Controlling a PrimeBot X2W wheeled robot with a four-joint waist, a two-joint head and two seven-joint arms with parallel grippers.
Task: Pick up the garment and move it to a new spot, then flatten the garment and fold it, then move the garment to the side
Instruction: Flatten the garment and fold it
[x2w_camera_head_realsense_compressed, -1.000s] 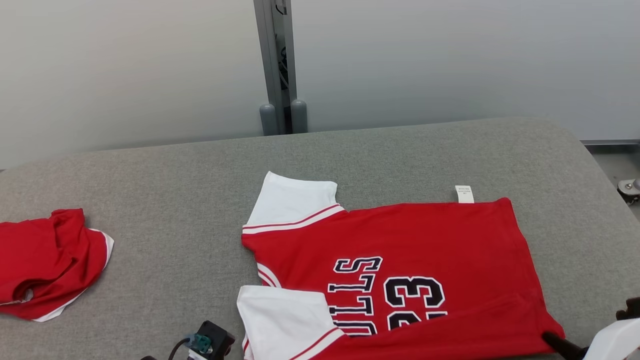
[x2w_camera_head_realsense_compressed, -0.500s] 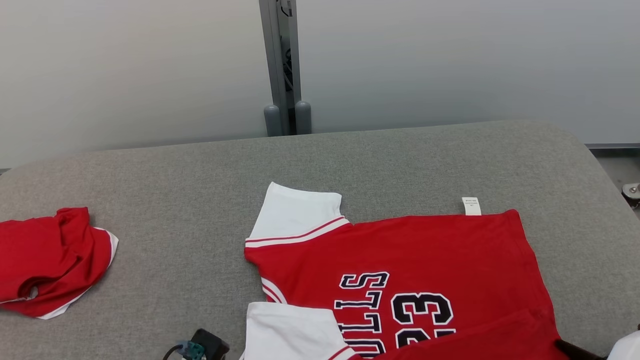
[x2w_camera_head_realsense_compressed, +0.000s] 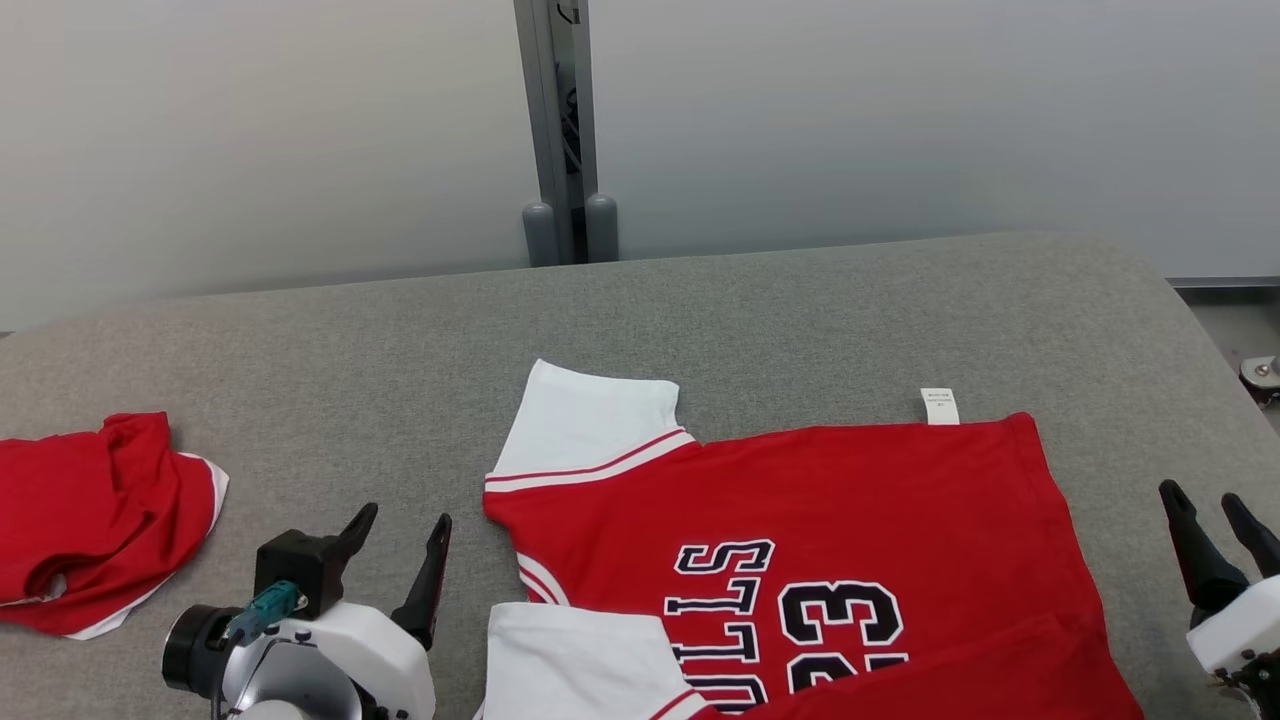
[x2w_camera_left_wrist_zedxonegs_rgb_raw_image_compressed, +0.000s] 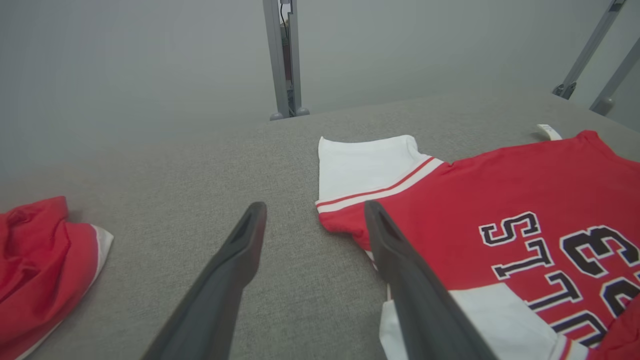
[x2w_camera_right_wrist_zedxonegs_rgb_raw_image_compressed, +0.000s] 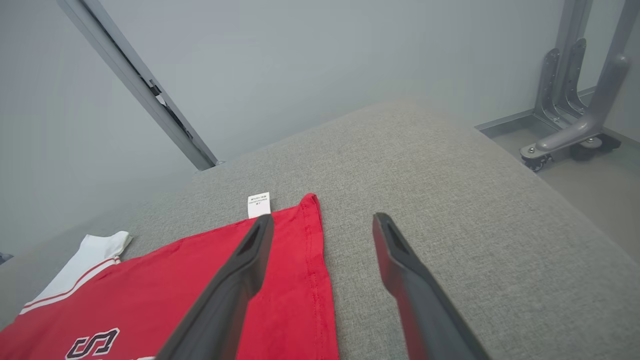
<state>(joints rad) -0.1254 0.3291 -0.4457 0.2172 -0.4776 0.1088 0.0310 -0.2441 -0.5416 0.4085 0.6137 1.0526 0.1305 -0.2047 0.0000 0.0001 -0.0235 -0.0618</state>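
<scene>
The garment (x2w_camera_head_realsense_compressed: 830, 510) is a red jersey with white sleeves and black lettering, spread flat on the grey table, its near part folded over. It also lies at the right of the left wrist view, garment (x2w_camera_left_wrist_zedxonegs_rgb_raw_image_compressed: 500, 200), and at the lower left of the right wrist view, garment (x2w_camera_right_wrist_zedxonegs_rgb_raw_image_compressed: 200, 280). My left gripper (x2w_camera_head_realsense_compressed: 400, 520) stands open just left of the jersey's sleeves, nothing between its fingers (x2w_camera_left_wrist_zedxonegs_rgb_raw_image_compressed: 235, 265). My right gripper (x2w_camera_head_realsense_compressed: 1210, 505) is open beside the jersey's hem at the right, empty, above bare table in its own view (x2w_camera_right_wrist_zedxonegs_rgb_raw_image_compressed: 320, 225).
A second red garment (x2w_camera_head_realsense_compressed: 90, 520) lies crumpled at the table's left edge. The grey padded table (x2w_camera_head_realsense_compressed: 800, 310) ends at the right, with floor and a metal stand (x2w_camera_right_wrist_zedxonegs_rgb_raw_image_compressed: 570, 115) beyond. A grey post (x2w_camera_head_realsense_compressed: 565, 130) rises behind the table.
Both grippers have opened and risen into the head view, clear of the jersey. The jersey lies slightly nearer me than at first; the camera shifted slightly.
</scene>
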